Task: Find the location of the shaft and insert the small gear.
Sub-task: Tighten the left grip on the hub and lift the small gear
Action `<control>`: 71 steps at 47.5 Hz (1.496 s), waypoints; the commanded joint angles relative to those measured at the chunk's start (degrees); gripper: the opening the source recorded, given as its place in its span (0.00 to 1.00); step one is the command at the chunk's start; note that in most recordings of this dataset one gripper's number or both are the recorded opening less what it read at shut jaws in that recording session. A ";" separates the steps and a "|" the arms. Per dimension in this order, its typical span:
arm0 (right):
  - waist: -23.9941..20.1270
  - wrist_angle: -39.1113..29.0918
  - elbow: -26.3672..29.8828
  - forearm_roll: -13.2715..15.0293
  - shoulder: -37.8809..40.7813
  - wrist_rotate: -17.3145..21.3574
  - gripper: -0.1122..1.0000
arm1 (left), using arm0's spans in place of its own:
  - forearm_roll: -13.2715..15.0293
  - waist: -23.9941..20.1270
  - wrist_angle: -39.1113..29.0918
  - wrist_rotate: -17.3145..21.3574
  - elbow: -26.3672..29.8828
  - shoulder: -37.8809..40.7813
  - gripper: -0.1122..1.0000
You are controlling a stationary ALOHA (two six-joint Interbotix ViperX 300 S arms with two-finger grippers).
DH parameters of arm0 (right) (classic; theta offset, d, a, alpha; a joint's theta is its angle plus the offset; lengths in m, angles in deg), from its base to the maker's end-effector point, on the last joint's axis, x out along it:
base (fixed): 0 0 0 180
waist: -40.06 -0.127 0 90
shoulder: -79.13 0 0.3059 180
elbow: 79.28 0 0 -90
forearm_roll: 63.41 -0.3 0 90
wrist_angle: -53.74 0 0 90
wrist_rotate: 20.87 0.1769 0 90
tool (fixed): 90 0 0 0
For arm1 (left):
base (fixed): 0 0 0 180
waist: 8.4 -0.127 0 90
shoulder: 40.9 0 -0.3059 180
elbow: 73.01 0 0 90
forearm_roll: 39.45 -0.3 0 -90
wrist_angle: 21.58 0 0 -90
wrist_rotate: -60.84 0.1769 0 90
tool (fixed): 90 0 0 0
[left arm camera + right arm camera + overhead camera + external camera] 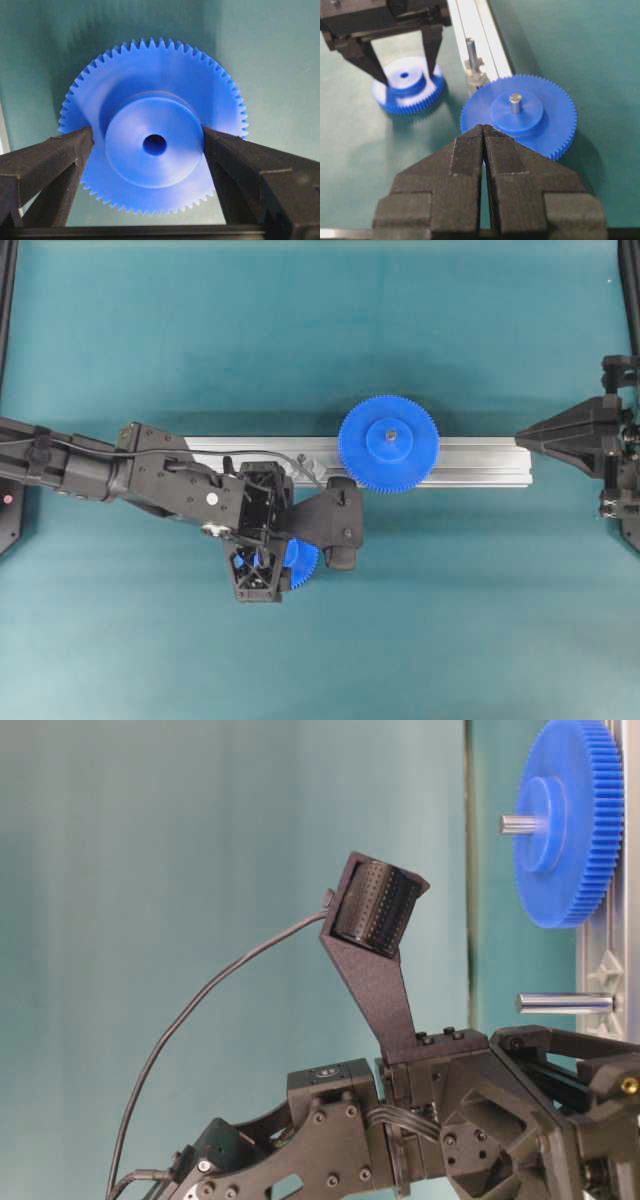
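Left wrist view shows the left tool (152, 145) spread wide, its two fingers (60, 150) down on either side of the raised hub of the small gear (152, 135). The pads stand just beside the hub; I cannot tell whether either one touches it, and nothing is held.

The small gear lies flat on the teal counter (450, 620), hub and centre hole up, just in front of the aluminium rail (480, 462). It looks like stiff, light moulded plastic with a smooth face, so it should not give under a grip but could slip or tip. The hub is the sensible place to take it: round, tall enough for the pads, and clear of the fine teeth.

Out on the rail, the shaft (471, 49) stands bare and upright, between the small gear and the larger gear (520, 117), which already sits on its own pin.

The right tool (483, 134) is closed on nothing, hanging near the rail's far end, well apart from the work.
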 commanded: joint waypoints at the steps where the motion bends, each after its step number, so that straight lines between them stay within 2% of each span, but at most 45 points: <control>1: 0.18 0.53 0.44 0.00 0.26 0.53 0.10 | -0.09 0.09 -0.09 -0.53 0.35 -0.35 0.93; 6: 0.18 0.53 0.35 0.00 0.35 0.53 0.10 | -0.09 0.26 -0.97 -1.32 0.35 -0.18 0.86; 12: 0.18 0.53 0.35 0.00 0.26 0.53 0.10 | -0.09 0.44 -1.05 -1.32 0.35 -0.26 0.67; 71: 0.18 0.53 0.18 0.00 -0.09 0.53 0.10 | -0.35 0.53 -1.76 -0.18 2.64 -2.46 0.67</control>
